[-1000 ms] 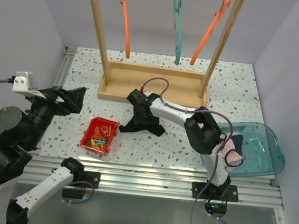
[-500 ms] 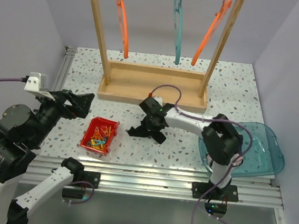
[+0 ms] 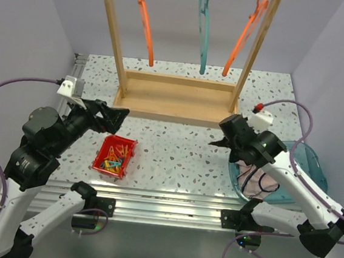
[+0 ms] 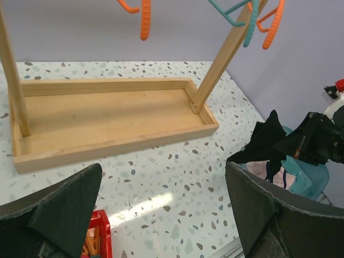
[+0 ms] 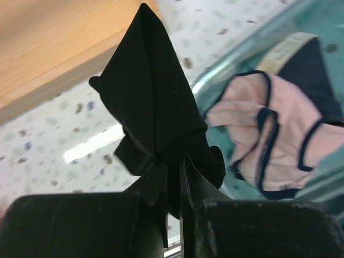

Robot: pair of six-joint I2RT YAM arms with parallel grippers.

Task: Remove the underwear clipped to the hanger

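My right gripper (image 5: 174,166) is shut on the black underwear (image 5: 153,102), which sticks up bunched from between its jaws. In the top view this gripper (image 3: 225,137) hangs over the table just left of the teal tray (image 3: 312,164). The left wrist view shows the black underwear (image 4: 266,142) dangling in front of the tray. The pink underwear (image 5: 269,145) with dark trim and the navy underwear (image 5: 312,70) lie in the tray, with the pink underwear (image 3: 268,184) partly behind the arm. All three hangers, orange (image 3: 146,29), teal (image 3: 204,31) and orange (image 3: 241,38), hang bare. My left gripper (image 3: 115,116) is open and empty.
The wooden rack (image 3: 175,99) with its base tray stands at the back centre. A red bin (image 3: 115,155) holding several clips sits near the front left, below my left gripper (image 4: 164,188). Grey walls close in both sides.
My right gripper closed on the black underwear at the table's middle and swung it right, to the teal tray's edge. My left arm lowered and shifted right, still open.
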